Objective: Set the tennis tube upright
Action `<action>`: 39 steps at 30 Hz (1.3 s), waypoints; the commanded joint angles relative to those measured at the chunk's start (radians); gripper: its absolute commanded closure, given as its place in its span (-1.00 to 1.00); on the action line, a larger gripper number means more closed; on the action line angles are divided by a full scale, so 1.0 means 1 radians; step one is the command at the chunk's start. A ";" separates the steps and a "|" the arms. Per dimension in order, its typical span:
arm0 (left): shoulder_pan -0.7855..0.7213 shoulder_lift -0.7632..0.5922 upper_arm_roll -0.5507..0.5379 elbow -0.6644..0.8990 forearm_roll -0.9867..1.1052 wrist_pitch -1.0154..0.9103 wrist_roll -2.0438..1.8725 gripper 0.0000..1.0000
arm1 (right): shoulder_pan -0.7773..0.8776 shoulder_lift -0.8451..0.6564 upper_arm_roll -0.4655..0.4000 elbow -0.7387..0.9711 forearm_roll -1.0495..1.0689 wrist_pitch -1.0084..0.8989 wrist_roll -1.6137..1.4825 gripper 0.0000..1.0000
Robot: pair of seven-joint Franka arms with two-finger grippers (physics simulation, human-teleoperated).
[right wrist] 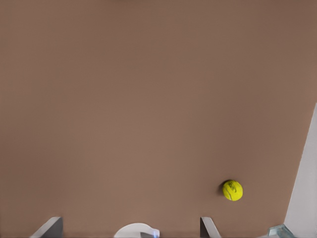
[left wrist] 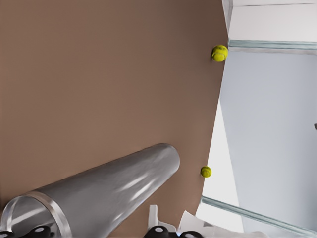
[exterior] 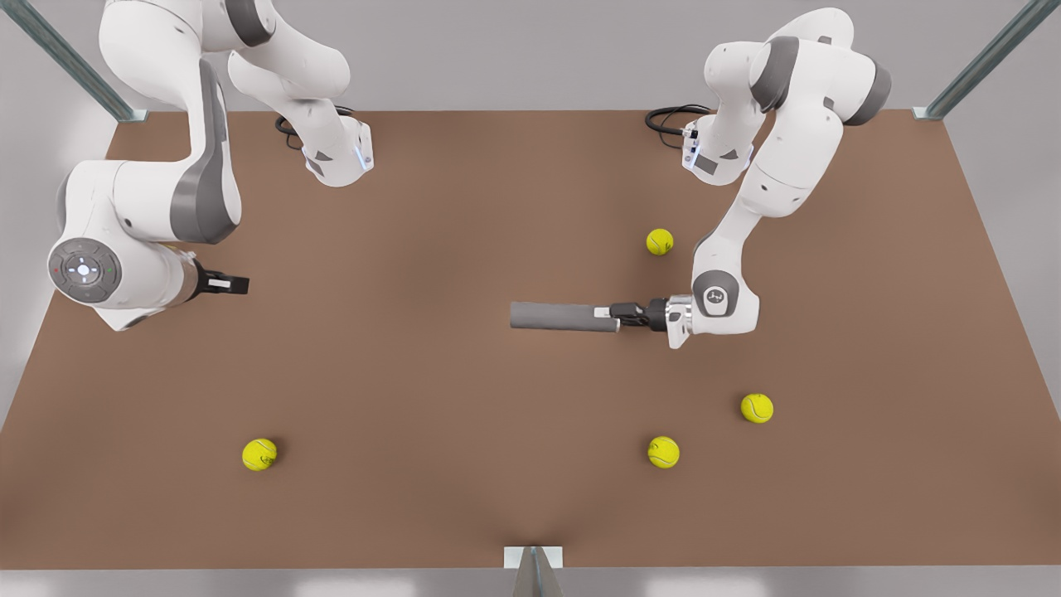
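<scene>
The right claw point(exterior: 236, 284) hangs over the table point(exterior: 464, 207) near the edge at the front view's left, well apart from everything else; whether its fingers are open or closed cannot be told. Its arm waits there. A tennis ball point(exterior: 259, 454) lies toward the near corner at the front view's left, and the right wrist view has a ball point(right wrist: 233, 190) close to a table edge.

Near the middle of the table the tennis tube point(exterior: 564, 317) lies level, its length running across the front view. The left claw point(exterior: 617, 315) is closed on the tube's end at the front view's right. In the left wrist view the tube point(left wrist: 106, 191) stretches away from the camera, its lighter rim nearest the claw's fingers point(left wrist: 159, 231).

Toward the front view's right, one ball point(exterior: 660, 242) lies beyond the tube toward the far edge, and two more point(exterior: 663, 452) point(exterior: 757, 408) lie toward the near edge.
</scene>
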 commanded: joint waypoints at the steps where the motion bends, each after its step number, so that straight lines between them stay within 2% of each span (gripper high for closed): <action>1: 0.000 0.001 0.000 0.000 0.002 0.000 0.000 -0.24 | 0.000 0.000 0.000 0.000 0.000 0.000 -0.001 -1.00; 11: 0.000 -0.001 -0.003 0.000 0.008 -0.005 0.008 -0.09 | 0.009 0.001 0.006 0.044 0.000 -0.069 -0.001 -1.00; 28: 0.000 -0.025 -0.003 -0.003 0.011 -0.011 -0.002 0.21 | 0.009 0.024 0.006 0.035 -0.029 -0.081 -0.010 -1.00; 35: 0.000 -0.042 -0.002 -0.008 0.014 -0.012 -0.002 0.22 | 0.012 0.031 0.006 0.035 -0.029 -0.089 -0.010 -1.00; 39: 0.000 -0.050 -0.002 -0.014 0.017 -0.025 -0.003 0.32 | 0.014 0.031 0.006 0.035 -0.029 -0.087 -0.008 -1.00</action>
